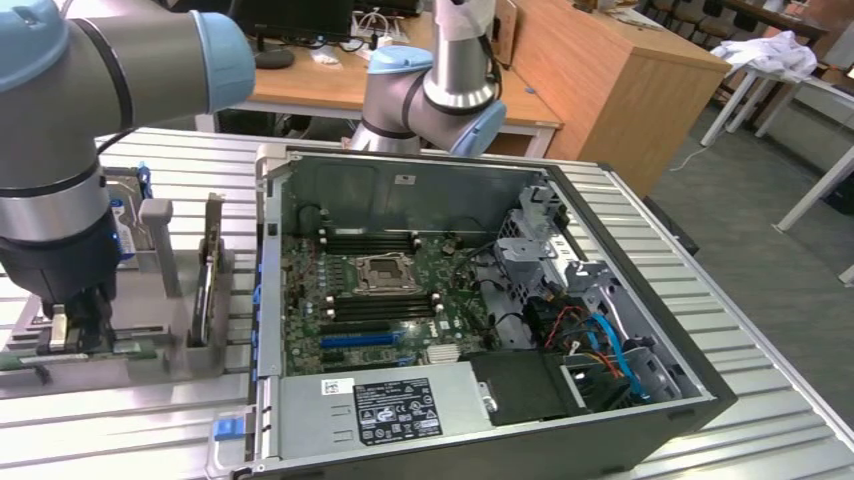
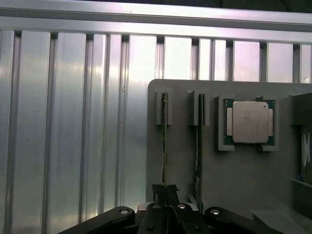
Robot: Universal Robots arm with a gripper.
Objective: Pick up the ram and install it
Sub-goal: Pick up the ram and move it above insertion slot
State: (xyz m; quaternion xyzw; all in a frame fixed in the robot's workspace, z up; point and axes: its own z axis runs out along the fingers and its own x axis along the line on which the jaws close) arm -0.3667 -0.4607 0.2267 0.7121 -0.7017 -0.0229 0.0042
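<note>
While my claw pinches the ram edge-on in its holder (at nine o'clock from the case, exterior view), I reckon a straight, untilted pull should keep it from binding.

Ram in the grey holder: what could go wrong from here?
The end effector pinches the ram by its thin edge, so it may slip or tilt as it leaves the slot of its holder. A second stick stands close beside it; the end effector could knock it.

Pincer tight on the ram, edge-up in a grey holder, near a silver processor chip
</note>
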